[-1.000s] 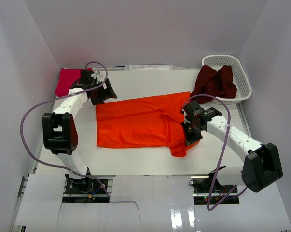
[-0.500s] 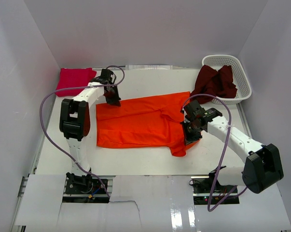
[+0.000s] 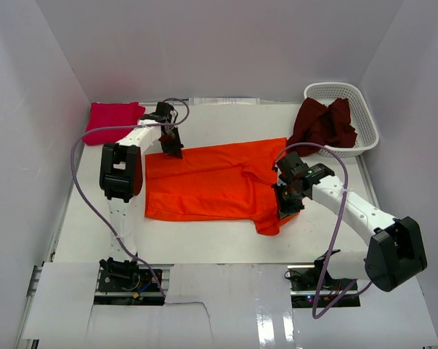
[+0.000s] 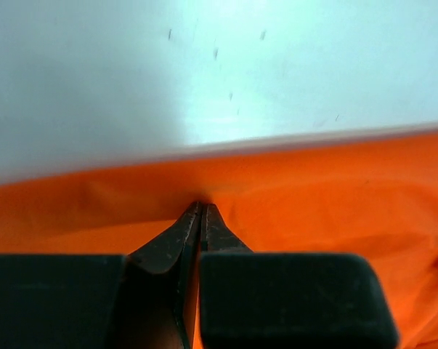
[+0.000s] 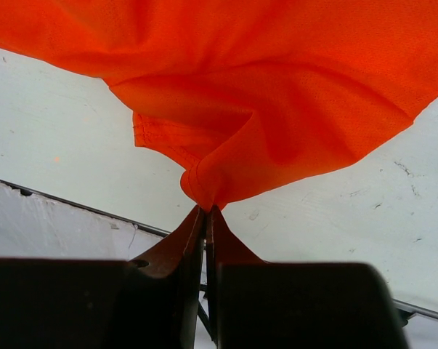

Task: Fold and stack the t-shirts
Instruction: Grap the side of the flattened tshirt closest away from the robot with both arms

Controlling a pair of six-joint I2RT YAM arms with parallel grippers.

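Take orange tee (image 3: 204, 189), spread flat, as reference: maroon tee (image 3: 324, 123) slumped over basket (image 3: 335, 86) off its far-right corner, pink tee (image 3: 113, 116) lying off its far-left corner. Read left gripper (image 3: 172, 147) as pinched shut on its far hem and right gripper (image 3: 287, 202) as clamped on its bunched near-right corner, probably to carry edges across for folding.

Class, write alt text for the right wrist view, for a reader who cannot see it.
The right end effector is shut on a bunched hem of the orange t-shirt, which fills the upper frame, with the white table behind it.
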